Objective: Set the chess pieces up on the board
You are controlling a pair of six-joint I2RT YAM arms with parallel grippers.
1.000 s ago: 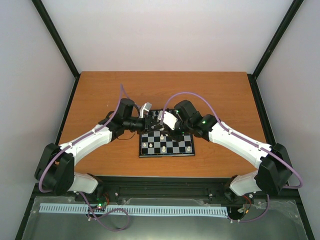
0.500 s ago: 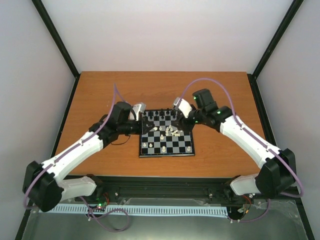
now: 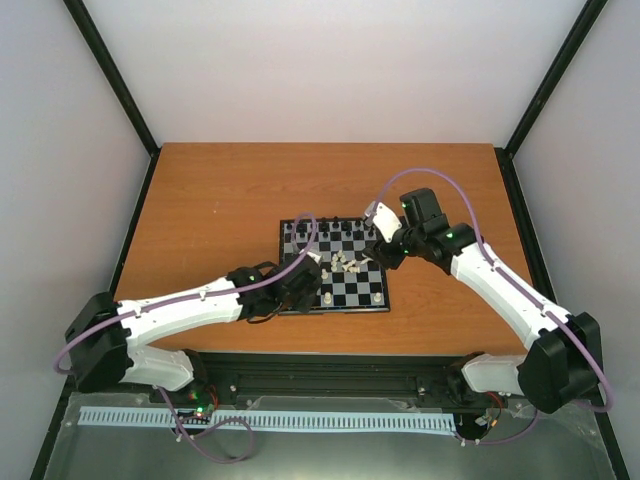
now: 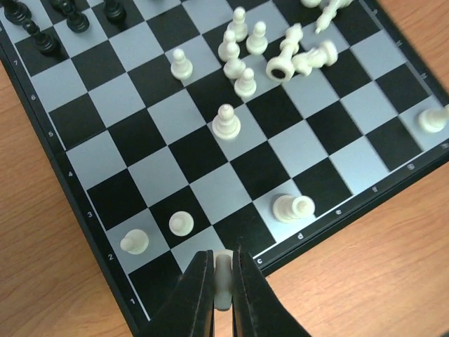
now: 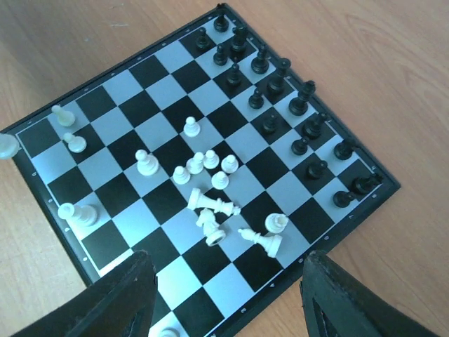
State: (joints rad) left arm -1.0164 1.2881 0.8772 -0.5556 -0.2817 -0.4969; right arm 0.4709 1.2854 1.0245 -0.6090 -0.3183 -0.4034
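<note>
The board [image 3: 360, 292] lies at the centre of the top view, on the brown surface [image 3: 200, 200]. The left pincer [image 3: 306, 283] hangs over the board's lower-left corner in that view, its jaws closed on a white piece [image 4: 223, 275]. In the left wrist view that piece sits between the two dark fingers [image 4: 198, 298] at bottom centre, over the board's rim. Whether it touches the board cannot be told.

The right pincer [image 3: 380, 228] hovers at the board's upper-right edge in the top view. It is wide open and holds nothing. In the right wrist view its fingers [image 5: 119, 302] fill the two lower corners, with the board showing between them.

The black pieces [image 5: 280, 88] stand upright in two rows along the board's edge at the upper right of the right wrist view. This is the board's top edge in the top view. A cluster of white pawns [image 5: 203, 165] stands near the board's middle. Just below it in the right wrist view, the fallen pieces [image 5: 214, 203], all white, lie on their sides across several squares.

At the lower left of the left wrist view, two lone pawns [image 4: 181, 223] stand on neighbouring squares beside the rim, just up and left of the gripped piece. A taller piece [image 4: 293, 207], also white, stands to the right of the pincer. An edge piece [image 4: 433, 119], white and blurred, sits at the right border of that view.
</note>
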